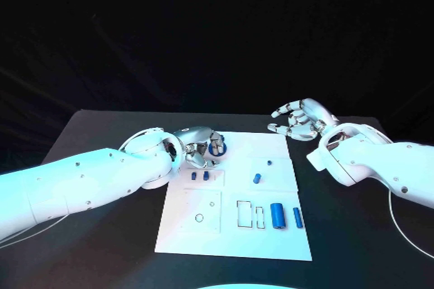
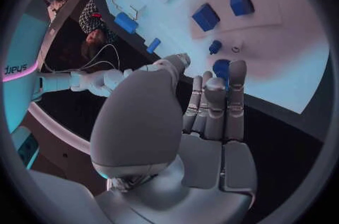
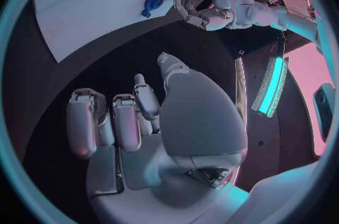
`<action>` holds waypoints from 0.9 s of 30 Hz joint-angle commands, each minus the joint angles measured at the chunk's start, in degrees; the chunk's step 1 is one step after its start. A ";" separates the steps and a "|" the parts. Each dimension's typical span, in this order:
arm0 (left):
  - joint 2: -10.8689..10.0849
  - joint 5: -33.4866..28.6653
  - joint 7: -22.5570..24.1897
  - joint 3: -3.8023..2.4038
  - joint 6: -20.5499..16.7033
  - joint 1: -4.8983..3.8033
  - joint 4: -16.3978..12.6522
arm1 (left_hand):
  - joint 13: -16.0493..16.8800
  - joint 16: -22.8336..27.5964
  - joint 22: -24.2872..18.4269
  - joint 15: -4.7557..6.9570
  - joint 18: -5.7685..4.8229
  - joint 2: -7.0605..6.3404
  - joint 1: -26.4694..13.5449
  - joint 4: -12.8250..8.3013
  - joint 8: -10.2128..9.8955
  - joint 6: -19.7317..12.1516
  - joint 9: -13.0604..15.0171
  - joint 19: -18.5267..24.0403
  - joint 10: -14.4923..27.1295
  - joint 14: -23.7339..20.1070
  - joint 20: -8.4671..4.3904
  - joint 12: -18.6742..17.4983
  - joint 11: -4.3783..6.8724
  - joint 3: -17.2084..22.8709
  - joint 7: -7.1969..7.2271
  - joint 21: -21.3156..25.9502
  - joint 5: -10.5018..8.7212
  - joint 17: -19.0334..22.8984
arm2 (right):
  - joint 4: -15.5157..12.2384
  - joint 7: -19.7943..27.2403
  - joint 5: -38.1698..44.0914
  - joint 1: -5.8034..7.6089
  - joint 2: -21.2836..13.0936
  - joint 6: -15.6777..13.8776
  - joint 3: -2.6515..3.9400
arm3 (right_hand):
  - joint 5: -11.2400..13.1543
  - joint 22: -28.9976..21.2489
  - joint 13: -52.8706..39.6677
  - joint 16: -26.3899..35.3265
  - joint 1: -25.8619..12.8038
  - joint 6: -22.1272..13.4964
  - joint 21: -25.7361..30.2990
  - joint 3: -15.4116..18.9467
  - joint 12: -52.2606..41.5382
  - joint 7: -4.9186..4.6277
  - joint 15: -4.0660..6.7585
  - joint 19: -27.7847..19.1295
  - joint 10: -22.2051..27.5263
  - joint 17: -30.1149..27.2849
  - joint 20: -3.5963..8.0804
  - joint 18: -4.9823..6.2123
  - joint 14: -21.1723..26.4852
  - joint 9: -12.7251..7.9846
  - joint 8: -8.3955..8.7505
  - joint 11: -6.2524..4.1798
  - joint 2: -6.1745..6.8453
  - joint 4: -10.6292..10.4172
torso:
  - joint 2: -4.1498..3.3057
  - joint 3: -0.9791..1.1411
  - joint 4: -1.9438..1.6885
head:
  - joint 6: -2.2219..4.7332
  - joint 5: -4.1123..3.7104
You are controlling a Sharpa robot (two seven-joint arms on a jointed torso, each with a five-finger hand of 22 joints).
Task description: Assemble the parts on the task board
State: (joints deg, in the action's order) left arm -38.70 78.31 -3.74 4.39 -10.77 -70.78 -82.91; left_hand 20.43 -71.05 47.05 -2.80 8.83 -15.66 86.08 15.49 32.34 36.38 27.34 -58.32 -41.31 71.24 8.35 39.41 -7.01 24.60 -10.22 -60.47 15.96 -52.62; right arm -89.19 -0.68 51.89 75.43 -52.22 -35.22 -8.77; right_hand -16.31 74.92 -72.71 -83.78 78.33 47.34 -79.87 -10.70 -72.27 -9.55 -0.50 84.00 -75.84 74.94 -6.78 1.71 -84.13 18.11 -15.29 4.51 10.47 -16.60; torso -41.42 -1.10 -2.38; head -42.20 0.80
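While left hand (image 1: 201, 145) works far-left corner of task board (image 1: 271, 242), fingers curl at round blue part (image 1: 217, 148) there; actual grip, cannot tell. Right hand (image 1: 300, 121) released, fingers apart, parked off board's far-right corner, likely keeping clear. Remaining blue parts (image 1: 278, 215) lie on board, all but two small ones unplaced.

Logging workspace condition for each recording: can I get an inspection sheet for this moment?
Surface: black table, bare around the board.
Job's things: white task board in the middle; round blue part at its far left corner; two small blue parts near it; blue cylinders lying toward its right.
Clutter: nothing seen.
Hands: left robot hand over the board beside the round blue part, contact unclear; right robot hand above the table off the board's far right corner, holding nothing.
Cables: thin white cable looping at the left wrist.
Surroundings: dark behind the table.
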 commanded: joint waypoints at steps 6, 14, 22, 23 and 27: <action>2.06 7.42 -1.02 0.13 5.28 0.06 2.06 | -1.25 -1.11 1.52 0.08 0.48 -0.38 0.25 0.27 -0.29 1.34 -1.28 -1.40 -1.17 0.98 -0.05 -0.54 0.11 -0.06 0.01 -1.24 -0.29 -0.55 | -0.08 0.73 0.18 -0.03 0.08 0.10 0.00 | -0.38 9.24 -0.07 0.35 -0.36 -0.04 0.22 -0.32 0.23 0.17 0.37 0.11 0.29 0.55 0.56 0.89 -2.35 -0.06 -0.18 -0.06 0.02 0.08 | 0.06 0.06 -0.01 | -0.01 -0.02; 3.44 8.65 -2.61 0.17 8.20 0.06 3.83 | -2.47 -2.07 3.06 0.18 0.18 -0.09 0.36 0.33 -0.42 2.85 -2.53 -2.69 -2.16 1.80 -0.15 -0.86 0.20 0.24 0.16 -2.57 -0.22 -0.87 | -0.10 0.70 0.18 -0.03 0.13 0.12 0.00 | -0.46 9.31 -0.12 0.35 -0.33 -0.04 0.10 -0.38 0.16 0.18 0.38 0.19 0.21 0.61 0.57 0.85 -2.37 -0.08 -0.21 -0.07 -0.01 0.11 | 0.02 0.03 0.04 | -0.06 -0.11; 4.06 8.88 -3.59 0.19 10.12 0.06 4.64 | -4.08 -2.89 4.16 0.50 0.02 0.27 1.01 -0.01 -0.86 4.94 -4.21 -3.28 -4.27 2.15 -0.46 -1.34 0.61 1.67 0.56 -3.52 -0.13 -0.84 | -0.11 0.66 0.19 -0.03 0.14 0.13 0.00 | -0.46 9.31 -0.12 0.35 -0.33 -0.04 0.10 -0.38 0.16 0.18 0.38 0.19 0.21 0.61 0.57 0.85 -2.37 -0.08 -0.21 -0.07 -0.01 0.11 | 0.05 0.02 -0.05 | -0.15 -0.22; 4.16 8.90 -3.70 0.19 10.06 0.07 4.81 | -4.32 -2.98 4.19 0.54 0.02 0.32 1.15 -0.12 -0.99 5.11 -4.46 -3.26 -4.51 2.17 -0.49 -1.45 0.64 1.96 0.57 -3.57 -0.13 -0.79 | -0.11 0.66 0.19 -0.03 0.14 0.14 0.00 | -0.46 9.31 -0.12 0.35 -0.33 -0.04 0.10 -0.38 0.16 0.18 0.38 0.19 0.21 0.61 0.57 0.85 -2.37 -0.08 -0.21 -0.07 -0.01 0.11 | 0.06 0.01 -0.06 | -0.15 -0.23; 4.53 8.95 -3.95 0.19 9.56 0.07 5.51 | -4.98 -3.33 4.76 0.61 -0.07 0.60 1.58 -0.53 -1.34 5.63 -5.16 -3.57 -5.22 2.35 -0.60 -1.76 0.69 3.02 0.50 -4.08 -0.15 -0.82 | -0.11 0.67 0.19 -0.03 0.18 0.16 0.00 | -0.46 9.31 -0.12 0.35 -0.33 -0.04 0.10 -0.38 0.16 0.18 0.38 0.19 0.21 0.61 0.57 0.85 -2.37 -0.08 -0.21 -0.07 -0.01 0.11 | 0.06 -0.02 -0.07 | -0.12 -0.26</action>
State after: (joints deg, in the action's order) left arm -34.36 86.47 -6.78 4.57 -2.58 -70.73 -77.62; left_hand 15.69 -74.15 51.78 -2.16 8.82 -14.97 87.22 14.90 31.21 41.68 22.27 -61.64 -46.19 73.20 7.78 37.92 -6.26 27.42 -9.64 -64.40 15.97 -53.41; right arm -89.23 -0.67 51.84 75.43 -52.09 -35.22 -8.77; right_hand -16.63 74.91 -72.78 -83.78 78.34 47.34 -79.87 -10.70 -72.27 -9.55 -0.50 84.00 -75.84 74.92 -6.78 1.71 -84.13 18.12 -15.29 4.51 10.47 -16.60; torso -41.37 -1.10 -2.44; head -42.33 0.54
